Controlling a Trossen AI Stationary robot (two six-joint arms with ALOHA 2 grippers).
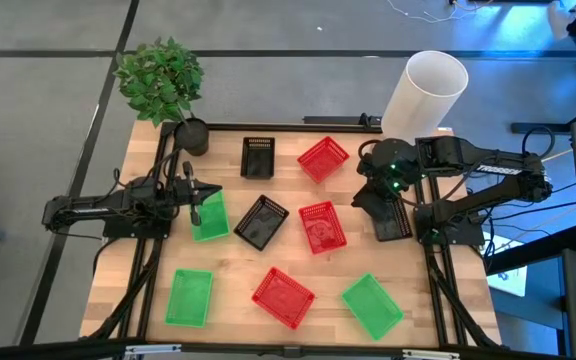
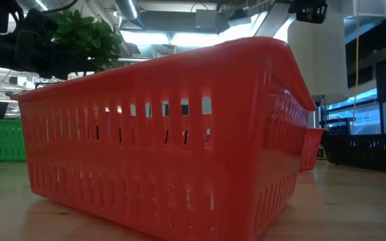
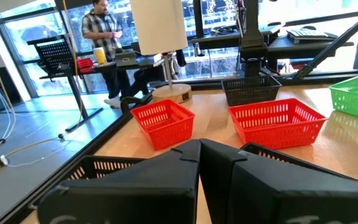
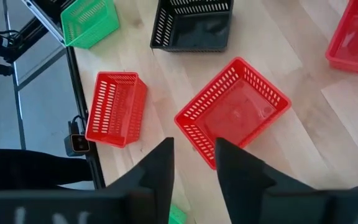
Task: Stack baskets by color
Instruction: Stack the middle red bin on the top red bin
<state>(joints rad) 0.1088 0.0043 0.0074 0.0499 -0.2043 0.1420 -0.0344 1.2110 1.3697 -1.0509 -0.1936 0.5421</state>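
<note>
**Hovering with parted fingers beside a red basket**

Holding the right gripper (image 4: pixel 193 144) above the right part of the wooden table (image 1: pixel 230 265), just beside the middle red basket (image 4: pixel 235 112). Keeping its two fingers a narrow gap apart, with nothing gripped between them.

Keeping the left gripper (image 3: pixel 199 152) pinched fully together at the table's left side, over the edge of the nearest green basket (image 1: pixel 209 215). Not showing whether touching that basket or merely close to it.

Lying spread across the table, open sides up and apart from one another:
- Sitting near the back edge, the far black basket (image 1: pixel 258 156) and the far red basket (image 1: pixel 322 159), side by side.
- Resting in the middle row, the tilted black basket (image 1: pixel 261 221), between the nearest green basket and the middle red basket.
- Lining the front edge, the front left green basket (image 1: pixel 189 297), the front red basket (image 1: pixel 283 297) and the front right green basket (image 1: pixel 372 306).

Filling most of the low view with the front red basket's slotted wall.

Showing one more dark mesh basket (image 3: pixel 250 90) under the right arm in the left wrist view.

Standing at the back left corner, a potted plant (image 1: pixel 163 80); at the back right, a tall white lampshade (image 1: pixel 428 90).

Standing in the room beyond the table, a person (image 3: pixel 101 31) in a checked shirt.
</note>
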